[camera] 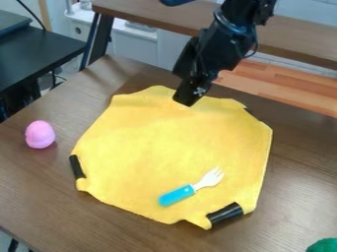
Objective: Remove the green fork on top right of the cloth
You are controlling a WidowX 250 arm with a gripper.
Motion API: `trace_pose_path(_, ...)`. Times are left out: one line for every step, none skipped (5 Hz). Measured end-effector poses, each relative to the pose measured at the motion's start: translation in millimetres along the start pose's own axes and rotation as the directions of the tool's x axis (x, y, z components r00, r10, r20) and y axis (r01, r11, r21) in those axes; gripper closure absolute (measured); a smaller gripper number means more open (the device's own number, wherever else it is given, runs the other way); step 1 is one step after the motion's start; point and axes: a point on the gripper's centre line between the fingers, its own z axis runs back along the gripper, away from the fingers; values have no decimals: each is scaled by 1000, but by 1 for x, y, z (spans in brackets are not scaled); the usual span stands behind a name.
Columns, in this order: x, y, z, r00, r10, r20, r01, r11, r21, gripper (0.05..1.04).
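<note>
The gripper [187,102] is above the top of the cloth [154,140]; open or closed, I cannot tell. The blue-handled fork [176,196] lies lower right; grasping too low could bunch the cloth.

Green object [323,245], near right corner: cut off by right and near edges; identity undetermined. Arm [235,22]: upper part cut off at far edge. Gripper [185,101] hides part of yellow cloth's [171,142] far rim; its white marking too small to make out. Dark table [36,54], far left: cut off by left edge.
</note>
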Motion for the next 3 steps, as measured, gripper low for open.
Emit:
trace_pose_path(5,-5,-13,1000,-13,-20,13,1000,-24,82)
trace_pose_path(9,-24,-35,998,44,37,-43,999,-24,82)
trace_pose_path(8,-35,-30,966,164,202,-171,985,14,82)
